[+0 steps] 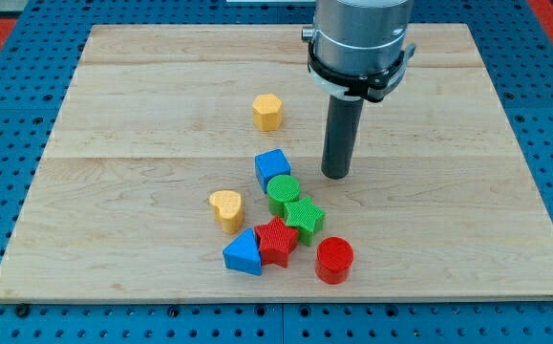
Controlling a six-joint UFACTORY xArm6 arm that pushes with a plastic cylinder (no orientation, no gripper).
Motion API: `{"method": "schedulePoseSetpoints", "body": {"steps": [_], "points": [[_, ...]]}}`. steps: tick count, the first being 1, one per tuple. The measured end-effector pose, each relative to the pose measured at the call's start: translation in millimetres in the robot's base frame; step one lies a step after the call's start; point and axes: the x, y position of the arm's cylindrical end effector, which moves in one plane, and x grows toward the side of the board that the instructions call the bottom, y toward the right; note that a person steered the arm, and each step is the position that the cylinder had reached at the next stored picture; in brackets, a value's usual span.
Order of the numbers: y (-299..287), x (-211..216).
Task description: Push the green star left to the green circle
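The green star (305, 216) lies on the wooden board (114, 172), touching the green circle (283, 191) just up and to its left. My tip (335, 176) rests on the board to the right of the green circle and blue cube (273, 169), above and right of the green star, touching none of them.
A red star (276, 240) and a blue triangle (244, 253) sit below-left of the green star. A red cylinder (334, 260) is below it. A yellow heart (226, 207) lies to the left. A yellow hexagon (268, 112) sits farther up.
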Motion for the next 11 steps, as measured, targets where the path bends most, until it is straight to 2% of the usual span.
{"method": "schedulePoseSetpoints", "body": {"steps": [3,6,11], "points": [[-37.7,-6.6],[-39.9,-45.4],[-38.7,-72.5]]}}
